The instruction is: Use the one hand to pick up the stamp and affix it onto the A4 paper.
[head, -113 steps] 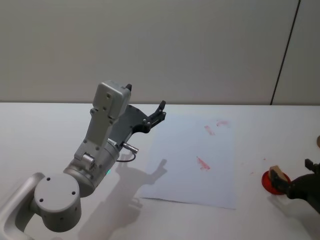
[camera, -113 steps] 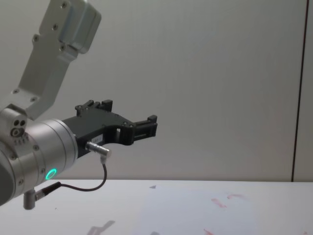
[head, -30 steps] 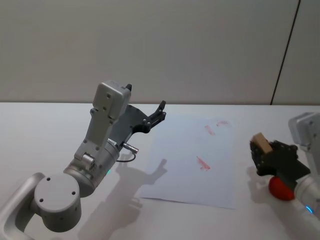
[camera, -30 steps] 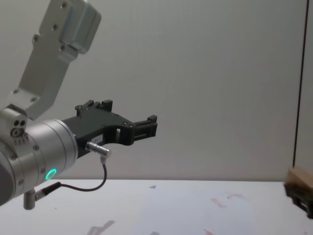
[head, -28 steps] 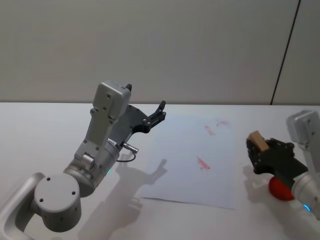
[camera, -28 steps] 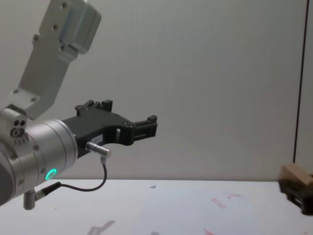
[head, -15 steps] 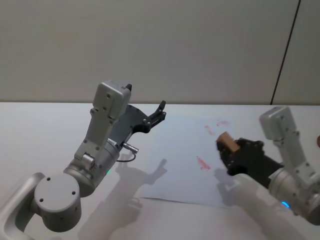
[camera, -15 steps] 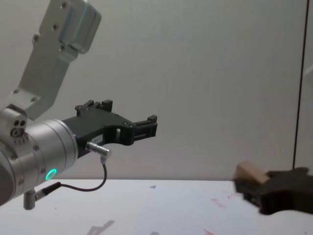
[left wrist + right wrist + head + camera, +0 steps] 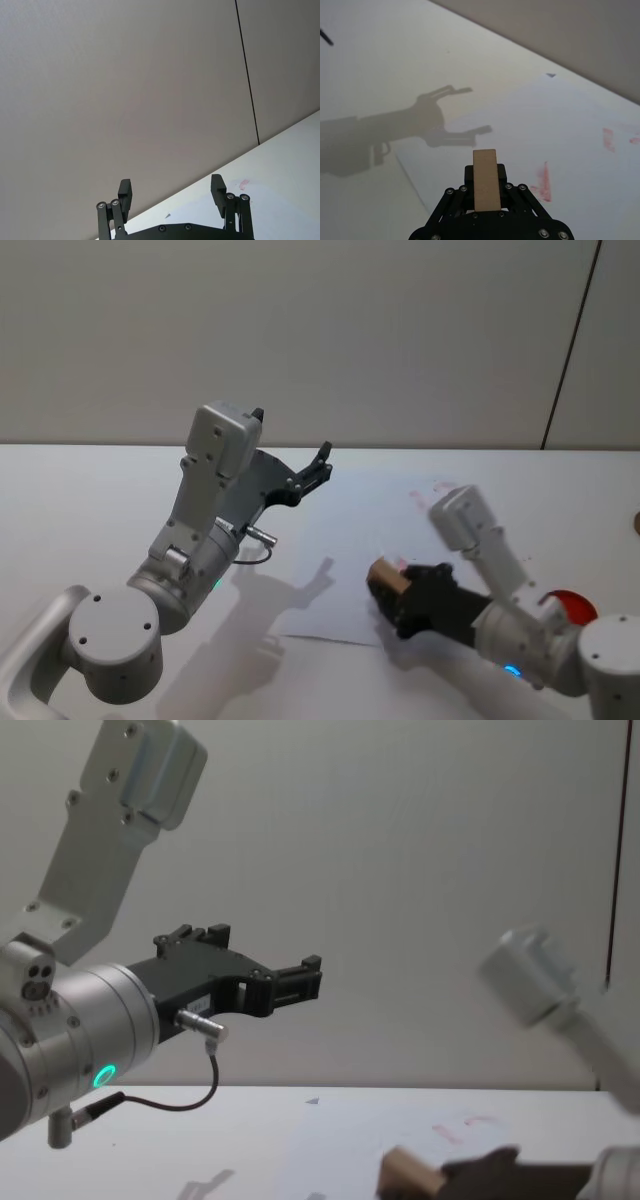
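The tan wooden stamp [image 9: 386, 575] is clamped in my right gripper [image 9: 397, 600], which is shut on it and hovers low over the near edge of the A4 paper [image 9: 345, 520]. In the right wrist view the stamp [image 9: 486, 185] stands upright between the black fingers [image 9: 503, 176], above the A4 paper [image 9: 560, 125] and close to its near-left corner. In the chest view the stamp [image 9: 409, 1172] is just above the sheet [image 9: 370, 1130]. My left gripper [image 9: 319, 464] is held raised and open over the paper's far left edge, nothing in it.
A red round ink pad [image 9: 570, 606] lies on the table to the right of the paper, behind my right arm. Red stamped marks [image 9: 543, 176] dot the sheet. The left arm's shadow [image 9: 420, 125] falls across the paper's left edge.
My right arm has swung left from the ink pad across the paper, carrying the stamp, and is now low over the sheet's near part. The left arm has not moved.
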Available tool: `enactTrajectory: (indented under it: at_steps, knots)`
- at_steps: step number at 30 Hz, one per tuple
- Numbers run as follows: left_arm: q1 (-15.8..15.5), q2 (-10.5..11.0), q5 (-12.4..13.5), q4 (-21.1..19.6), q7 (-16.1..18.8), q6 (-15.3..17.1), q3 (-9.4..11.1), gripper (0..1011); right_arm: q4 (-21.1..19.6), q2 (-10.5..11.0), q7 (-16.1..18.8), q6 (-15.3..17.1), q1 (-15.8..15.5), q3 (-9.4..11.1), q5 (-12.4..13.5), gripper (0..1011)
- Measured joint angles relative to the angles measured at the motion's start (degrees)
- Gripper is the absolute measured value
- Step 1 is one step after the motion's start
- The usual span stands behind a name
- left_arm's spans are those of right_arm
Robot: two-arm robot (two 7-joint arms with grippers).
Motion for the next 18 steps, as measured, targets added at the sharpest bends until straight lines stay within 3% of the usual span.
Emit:
enactTrajectory:
  at_steps: [8, 18]
  knots:
    - [0.0, 0.0, 0.0, 0.0, 0.0, 0.0, 0.0, 1003, 5.02, -2.08, 2.81, 2.05, 2.24, -2.36, -5.11, 221]
    - [0.0, 0.0, 0.0, 0.0, 0.0, 0.0, 0.0, 1003, 8.04, -3.52, 2.19, 2.98, 3.75, -3.59, -7.75, 221]
